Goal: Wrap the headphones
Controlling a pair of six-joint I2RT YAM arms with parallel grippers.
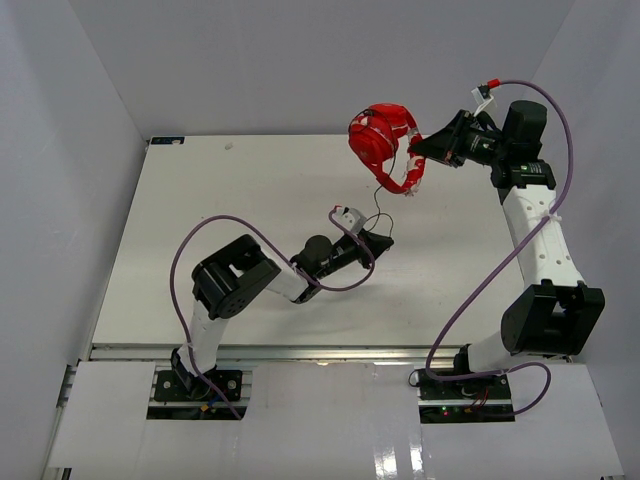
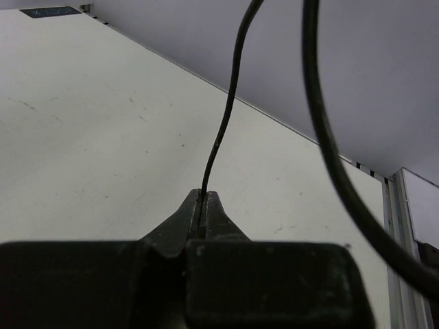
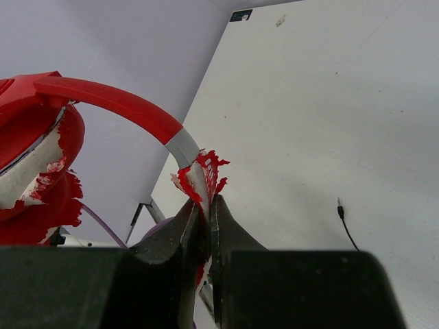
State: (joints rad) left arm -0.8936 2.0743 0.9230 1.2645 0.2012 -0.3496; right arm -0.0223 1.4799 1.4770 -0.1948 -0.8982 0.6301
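The red headphones [image 1: 383, 143] hang above the table's far right part, their worn headband [image 3: 116, 103] pinched in my right gripper [image 1: 420, 150], which is shut on it [image 3: 206, 203]. A torn red ear cup [image 3: 31, 161] fills the left of the right wrist view. The thin black cable [image 1: 379, 195] drops from the headphones to my left gripper [image 1: 386, 238]. That gripper [image 2: 204, 196] is shut on the cable [image 2: 225, 110], which rises straight out of its tips. A second strand [image 2: 322, 130] curves past on the right. The small plug [image 3: 341, 205] sticks up in the air above the table.
The white table [image 1: 200, 220] is walled in by pale panels at the back and sides [image 1: 80, 100]. Purple robot cables loop over the left arm [image 1: 215, 225] and beside the right arm [image 1: 500, 270]. A metal rail [image 2: 394, 205] runs along the table's edge.
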